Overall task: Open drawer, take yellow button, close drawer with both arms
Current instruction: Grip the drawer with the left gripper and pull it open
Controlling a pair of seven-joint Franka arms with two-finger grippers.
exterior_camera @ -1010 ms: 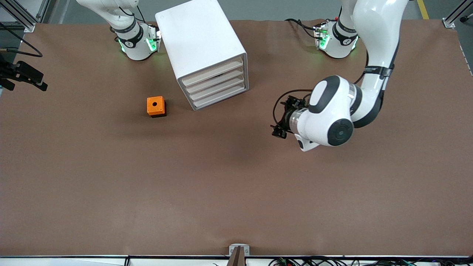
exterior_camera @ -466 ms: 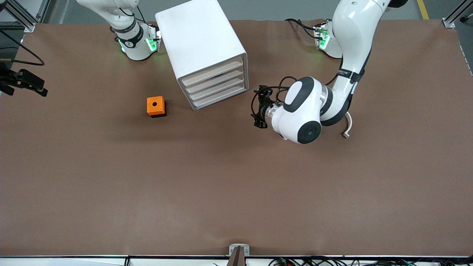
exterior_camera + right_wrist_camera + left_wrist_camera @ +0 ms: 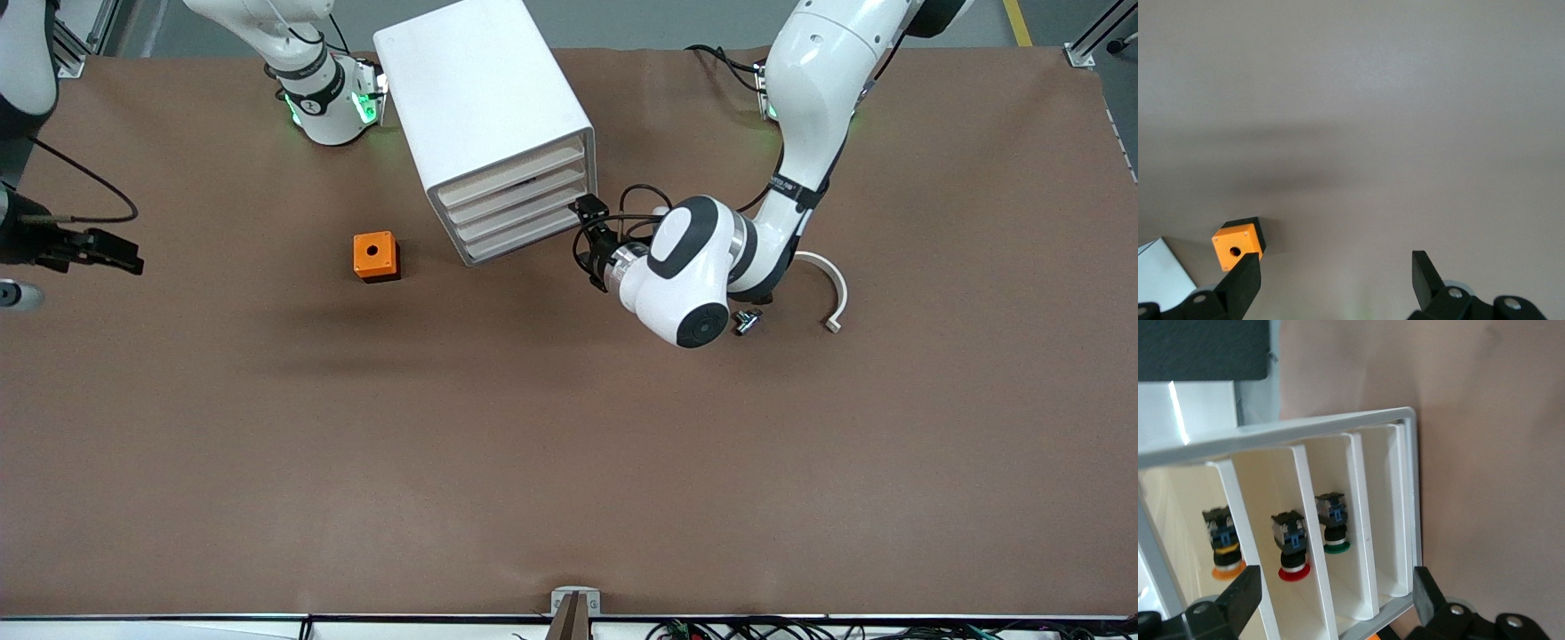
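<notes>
Centrally, toward the table edge along which the arm bases stand, a tall white cabinet (image 3: 484,116) is shown with four shallow drawers stacked in its front face, all pushed in. Through the drawer fronts, seen in the left wrist view, three push buttons are visible, one per drawer: the button (image 3: 1225,543) with the orange cap, a red-capped button (image 3: 1293,547) in the adjoining drawer, and a green-capped button (image 3: 1333,527) in the next. The fourth drawer (image 3: 1395,513), at the end of the stack, shows no contents in this view.

The left gripper (image 3: 588,233) is held just in front of the drawer fronts, at the cabinet corner toward the left arm's end of the table, with its fingers (image 3: 1238,600) spread wide and nothing between them. The right gripper (image 3: 111,253) is raised over the table edge at the right arm's end, its fingers (image 3: 1245,283) likewise parted and holding nothing.

An orange cube (image 3: 375,256) with a round hole rests on the table beside the cabinet, toward the right arm's end. A curved white piece (image 3: 829,289) and a small dark part (image 3: 747,322) lie on the table beside the left arm's wrist. A broad stretch of bare brown table (image 3: 569,462) runs from these things to the edge nearest the front camera.
</notes>
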